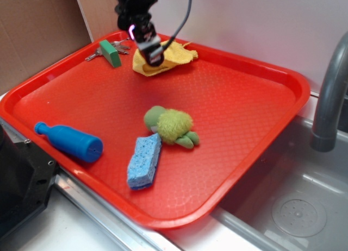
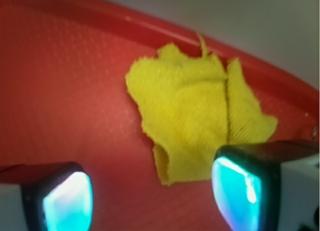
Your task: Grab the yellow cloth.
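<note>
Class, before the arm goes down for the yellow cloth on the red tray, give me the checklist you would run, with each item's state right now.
1. Claw open, fingers apart: ok.
2. Claw above the yellow cloth: ok; the cloth's near edge lies between the fingers in the wrist view.
3. Cloth free of other things: ok; the green block and keys lie apart from it.
4. Cloth inside the red tray, near its far rim: ok.
5. Height of the claw above the cloth: cannot tell.

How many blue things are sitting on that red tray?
2. A blue bottle-shaped toy lies near the tray's left front edge; a blue sponge lies near the front, beside the green plush toy.
</note>
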Controlling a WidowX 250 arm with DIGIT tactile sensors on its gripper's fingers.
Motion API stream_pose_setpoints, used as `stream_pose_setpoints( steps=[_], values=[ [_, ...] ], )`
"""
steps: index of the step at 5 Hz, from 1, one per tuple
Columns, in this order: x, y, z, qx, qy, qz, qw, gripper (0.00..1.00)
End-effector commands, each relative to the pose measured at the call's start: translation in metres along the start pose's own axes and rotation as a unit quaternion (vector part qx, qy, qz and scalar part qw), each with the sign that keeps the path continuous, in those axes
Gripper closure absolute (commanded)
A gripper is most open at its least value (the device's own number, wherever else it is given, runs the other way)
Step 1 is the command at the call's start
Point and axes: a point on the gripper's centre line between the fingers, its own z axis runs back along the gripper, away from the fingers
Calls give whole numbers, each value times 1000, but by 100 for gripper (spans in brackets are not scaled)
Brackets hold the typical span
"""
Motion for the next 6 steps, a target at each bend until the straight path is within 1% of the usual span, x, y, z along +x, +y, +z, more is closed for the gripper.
stream_pose_setpoints(
  steps=[1,2,3,4,5,6],
  values=[
    [25,15,-41,1,24,2,1000,0],
    [31,23,-55,-2,41,13,999,0],
    [41,32,-54,30,37,26,999,88],
    [39,39,-47,28,29,38,998,100],
    [38,50,-42,29,28,56,998,100],
    [30,66,-27,43,24,95,994,100]
  ],
)
